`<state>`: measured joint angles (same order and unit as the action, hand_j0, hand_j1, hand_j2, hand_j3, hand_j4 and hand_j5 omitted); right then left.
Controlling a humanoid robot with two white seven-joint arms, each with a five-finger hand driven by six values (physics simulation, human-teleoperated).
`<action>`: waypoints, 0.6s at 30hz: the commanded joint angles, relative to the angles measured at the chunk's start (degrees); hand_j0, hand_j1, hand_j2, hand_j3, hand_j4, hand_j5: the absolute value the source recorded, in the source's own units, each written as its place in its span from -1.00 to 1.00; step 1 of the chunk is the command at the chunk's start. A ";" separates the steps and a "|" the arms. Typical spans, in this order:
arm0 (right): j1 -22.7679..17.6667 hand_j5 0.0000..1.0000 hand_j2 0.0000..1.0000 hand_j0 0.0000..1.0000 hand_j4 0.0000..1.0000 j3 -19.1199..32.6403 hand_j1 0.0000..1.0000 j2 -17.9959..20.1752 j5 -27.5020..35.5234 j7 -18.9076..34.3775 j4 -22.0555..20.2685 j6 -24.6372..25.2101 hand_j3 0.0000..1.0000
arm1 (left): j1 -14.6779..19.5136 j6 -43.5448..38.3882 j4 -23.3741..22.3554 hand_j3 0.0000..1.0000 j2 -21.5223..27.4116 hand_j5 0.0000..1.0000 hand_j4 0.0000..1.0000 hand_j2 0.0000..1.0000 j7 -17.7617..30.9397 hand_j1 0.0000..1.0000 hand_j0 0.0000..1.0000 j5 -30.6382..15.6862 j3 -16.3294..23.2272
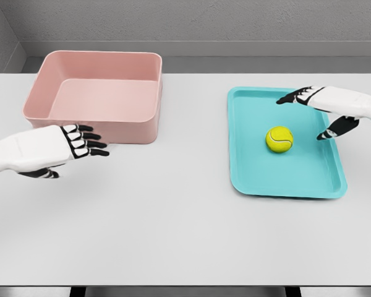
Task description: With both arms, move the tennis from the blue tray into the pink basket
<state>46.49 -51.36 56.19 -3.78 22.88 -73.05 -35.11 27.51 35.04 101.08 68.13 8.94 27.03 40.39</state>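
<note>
A yellow-green tennis ball (pixel 279 139) is lying on a teal-blue tray (pixel 253 176) in the right half of the frame, at about the tray's middle. The tray is lying flat on a white table (pixel 173 235), its long side running from the upper part of the frame toward the lower part.

The right hand (pixel 324 111) is reaching in from the right edge and hovering over the tray's upper right portion. Its fingers (pixel 294 97) are stretching leftward above the ball, while the thumb (pixel 334 130) is pointing down and left, ending just to the right of the ball. The hand is spread wide and is gripping nothing; the ball is sitting apart from it, inside the open span between fingers and thumb.

A pink basket (pixel 93 127) is standing in the upper left of the frame, a shallow rectangular bin with rounded corners, well apart from the tray.

The left hand (pixel 62 148) is coming in from the left edge, at mid-height, just in front of the basket's lower left corner. Its black-tipped fingers (pixel 89 143) are extending to the right, loosely parted, and are holding nothing. Whether they are touching the basket's front wall cannot be told from this view.

A grey wall is filling the top of the frame behind the table.
</note>
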 commanded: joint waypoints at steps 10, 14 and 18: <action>0.09 1.00 1.00 1.00 1.00 -3.13 1.00 -3.19 0.35 -0.30 2.73 0.11 1.00 | 0.26 -0.04 -0.01 1.00 -2.12 1.00 1.00 1.00 0.90 1.00 1.00 -19.48 1.80; 0.09 1.00 1.00 1.00 1.00 -5.06 1.00 -4.60 0.17 -0.03 3.00 0.11 1.00 | 4.74 -0.04 -0.54 1.00 -5.90 1.00 1.00 1.00 0.73 1.00 1.00 -13.50 2.06; 0.09 1.00 1.00 1.00 1.00 -5.15 1.00 -4.95 0.00 0.14 3.00 0.11 1.00 | 10.54 -0.04 -0.45 1.00 -8.89 1.00 1.00 1.00 2.39 1.00 1.00 -11.30 8.38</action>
<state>46.58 -56.39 51.54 -4.06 23.00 -70.13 -35.11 41.30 35.01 100.63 60.55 10.72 14.46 45.66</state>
